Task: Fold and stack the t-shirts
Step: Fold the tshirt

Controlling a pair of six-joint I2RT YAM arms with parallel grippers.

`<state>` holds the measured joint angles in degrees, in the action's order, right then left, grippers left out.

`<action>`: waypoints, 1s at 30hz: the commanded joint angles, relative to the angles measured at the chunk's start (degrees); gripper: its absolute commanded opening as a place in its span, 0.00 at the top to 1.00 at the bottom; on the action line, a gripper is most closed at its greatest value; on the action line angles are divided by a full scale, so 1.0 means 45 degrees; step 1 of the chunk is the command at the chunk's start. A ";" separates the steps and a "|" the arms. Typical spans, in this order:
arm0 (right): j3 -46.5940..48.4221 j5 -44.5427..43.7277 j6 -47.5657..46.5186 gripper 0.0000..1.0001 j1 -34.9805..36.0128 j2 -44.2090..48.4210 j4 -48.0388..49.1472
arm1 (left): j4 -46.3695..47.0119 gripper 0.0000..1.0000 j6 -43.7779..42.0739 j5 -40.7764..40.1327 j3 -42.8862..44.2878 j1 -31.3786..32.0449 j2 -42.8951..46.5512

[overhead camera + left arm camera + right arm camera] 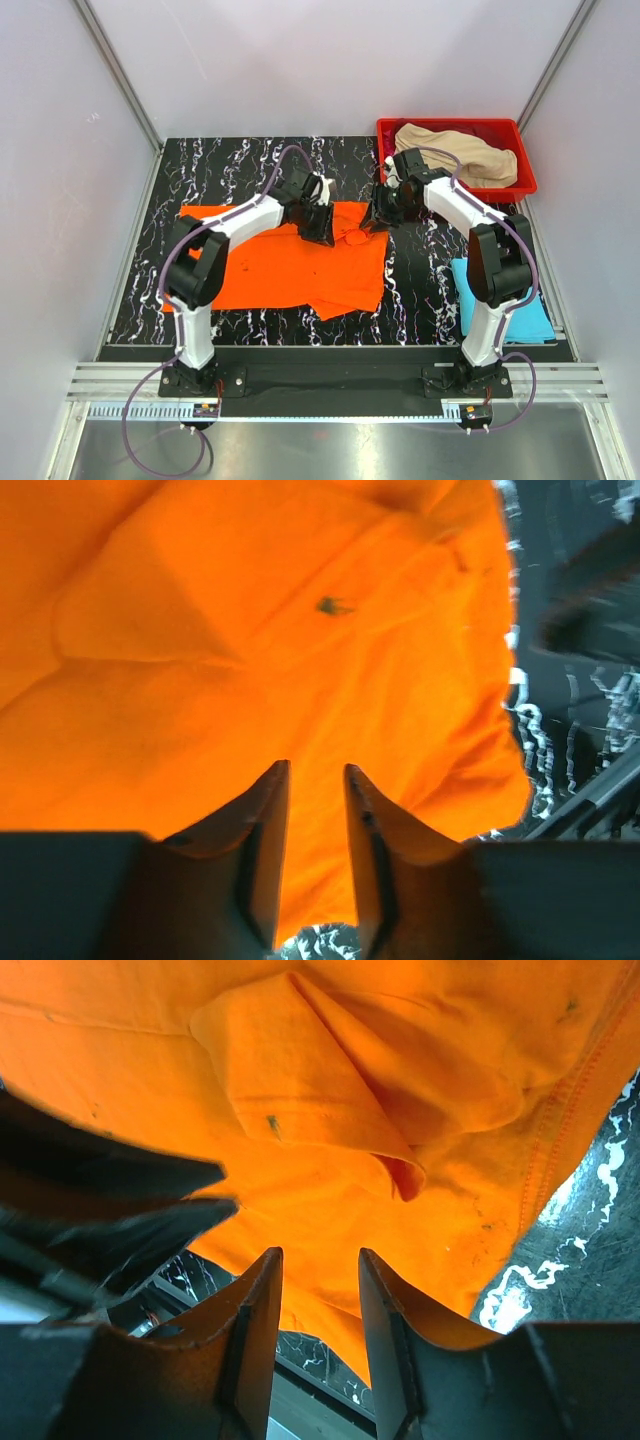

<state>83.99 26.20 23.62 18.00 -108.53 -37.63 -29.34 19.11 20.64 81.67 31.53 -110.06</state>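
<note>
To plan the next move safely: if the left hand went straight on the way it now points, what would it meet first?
Most likely the bright orange cloth t-shirt, which fills the view just beyond the slightly parted fingers of the left hand. How far off the cloth lies is unclear.

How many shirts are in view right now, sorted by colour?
orange shirt: 1
light blue shirt: 1
beige shirt, in the red bin: 1
Total: 3
</note>
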 commanded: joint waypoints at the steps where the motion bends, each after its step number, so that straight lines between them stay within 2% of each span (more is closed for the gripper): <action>1: -0.0263 0.0195 -0.0268 0.57 0.0121 0.0075 0.0334 | 0.1130 0.69 0.0108 0.0238 0.0288 -0.0132 -0.0677; 2: -0.0323 0.0175 -0.0268 0.57 0.0102 0.0114 0.0392 | 0.1227 0.69 0.0127 0.0140 0.0347 -0.0151 -0.0872; 4: -0.0460 0.0097 -0.0268 0.57 0.0121 0.0153 0.0432 | 0.1325 0.61 0.0206 -0.0113 0.0522 -0.0151 -0.1030; 6: -0.0519 0.0058 -0.0287 0.57 0.0121 0.0134 0.0432 | 0.1228 0.59 0.0109 -0.0271 0.0737 -0.0132 -0.1381; 20: -0.0226 -0.0157 -0.0092 0.57 0.0141 -0.0393 0.0588 | 0.0564 0.60 0.0147 -0.1228 0.2943 -0.0151 -0.2885; 30: 0.0633 -0.0371 -0.0286 0.56 0.0160 -0.1233 0.0258 | -0.0158 0.63 -0.0146 -0.1580 0.3550 -0.0151 -0.3217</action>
<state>83.48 25.96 23.51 18.09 -113.49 -35.88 -29.52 19.44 15.25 94.87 30.94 -124.05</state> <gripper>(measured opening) 0.435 0.373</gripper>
